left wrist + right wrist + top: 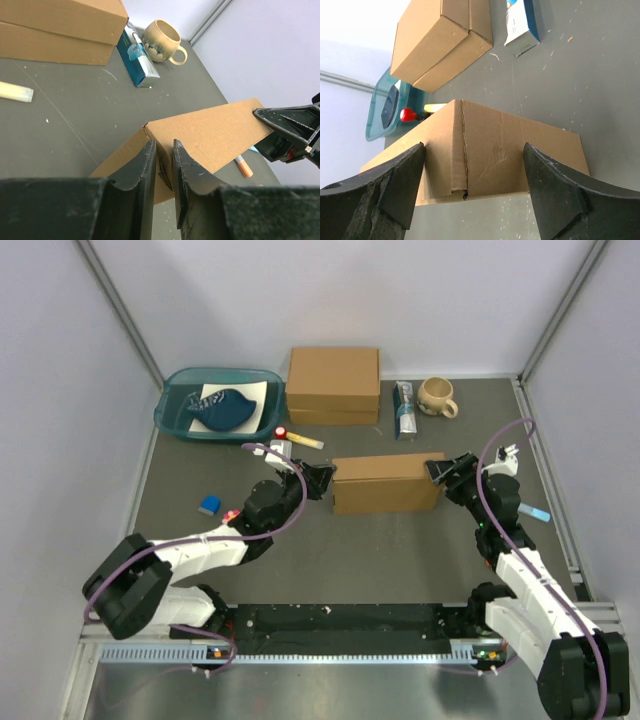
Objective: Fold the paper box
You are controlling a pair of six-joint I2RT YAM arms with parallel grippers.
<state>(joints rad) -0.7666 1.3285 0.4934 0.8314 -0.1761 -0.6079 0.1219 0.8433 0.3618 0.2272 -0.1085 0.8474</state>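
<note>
Box (388,483) ends: left hand (322,480), right hand (437,472)

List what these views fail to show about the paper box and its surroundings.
Left wrist view: whether the left gripper actually pinches the paper box; its own fingers cover the contact.
All views: the box's inside and underside, hidden by its own panels.
Right wrist view: much of the blue tray, behind the paper box and the spare box.
Top view: print on the blue carton, too small.
</note>
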